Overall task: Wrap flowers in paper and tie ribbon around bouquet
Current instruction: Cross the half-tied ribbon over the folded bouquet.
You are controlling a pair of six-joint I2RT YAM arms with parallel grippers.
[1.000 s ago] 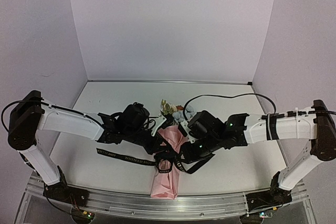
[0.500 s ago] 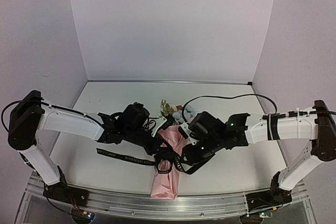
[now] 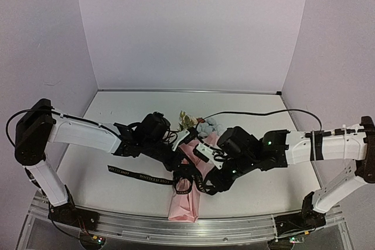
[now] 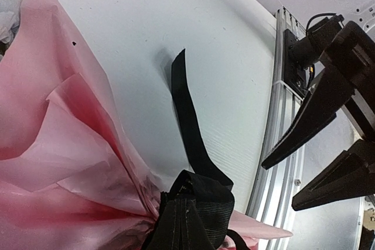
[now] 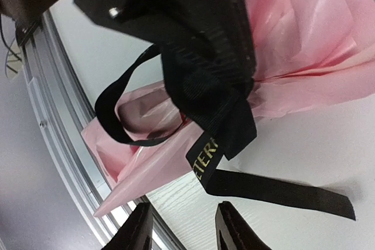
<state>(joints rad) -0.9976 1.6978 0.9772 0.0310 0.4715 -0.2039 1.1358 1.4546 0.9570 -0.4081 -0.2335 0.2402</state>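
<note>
The bouquet lies near the table's front edge, its pink paper (image 3: 187, 200) cone pointing at the rail and the flowers (image 3: 196, 123) showing at the far, wide end. The black ribbon (image 3: 137, 174) is gathered at the cone's neck, one tail trailing left. My left gripper (image 3: 181, 174) is shut on the bunched ribbon (image 4: 199, 197) at the neck of the paper (image 4: 64, 144). My right gripper (image 3: 207, 187) hangs just right of the neck, open, with nothing between its fingertips (image 5: 139, 229). Above them, the gold-lettered ribbon (image 5: 206, 155) forms a loop and a flat tail over the paper (image 5: 304, 57).
An aluminium rail (image 3: 234, 227) runs along the near table edge, right under the cone's tip. A black cable (image 3: 252, 108) arcs over the table behind the right arm. Pale walls close the back and both sides.
The right arm has drawn back and its wrist has shifted right and slightly nearer, fingers a touch wider. The left wrist has edged right, still gripping the ribbon. The bouquet has stayed put.
</note>
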